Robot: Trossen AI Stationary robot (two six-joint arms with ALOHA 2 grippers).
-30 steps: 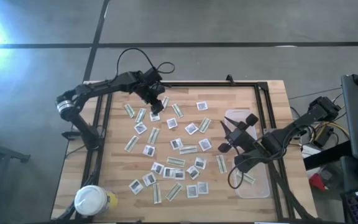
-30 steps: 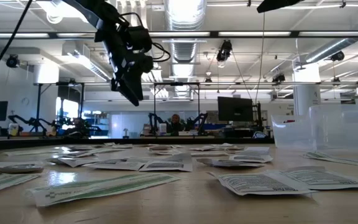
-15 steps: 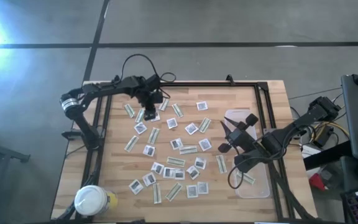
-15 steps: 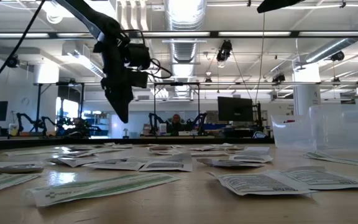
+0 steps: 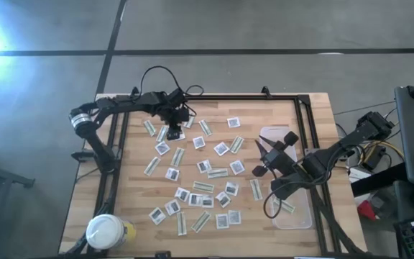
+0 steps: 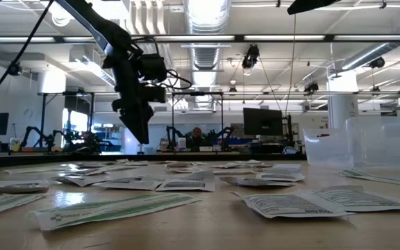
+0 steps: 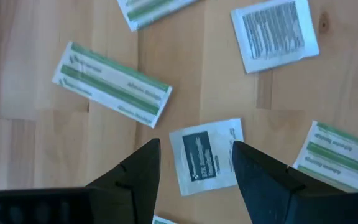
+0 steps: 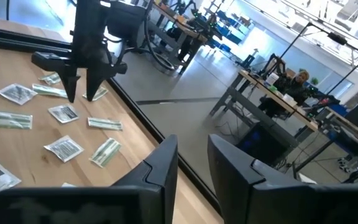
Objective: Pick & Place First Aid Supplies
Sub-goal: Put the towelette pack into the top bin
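Lowered since earlier, left gripper [image 7: 194, 163] jaws gape empty over a dark-printed, unreadable white packet [image 7: 206, 155].

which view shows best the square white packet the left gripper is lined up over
The left wrist view: the square packet lies between the open left gripper fingers, dark print visible. The high view shows the gripper covering that spot, so the packet is mostly hidden. The low view shows only flat packets edge-on; the right wrist view cannot single it out.
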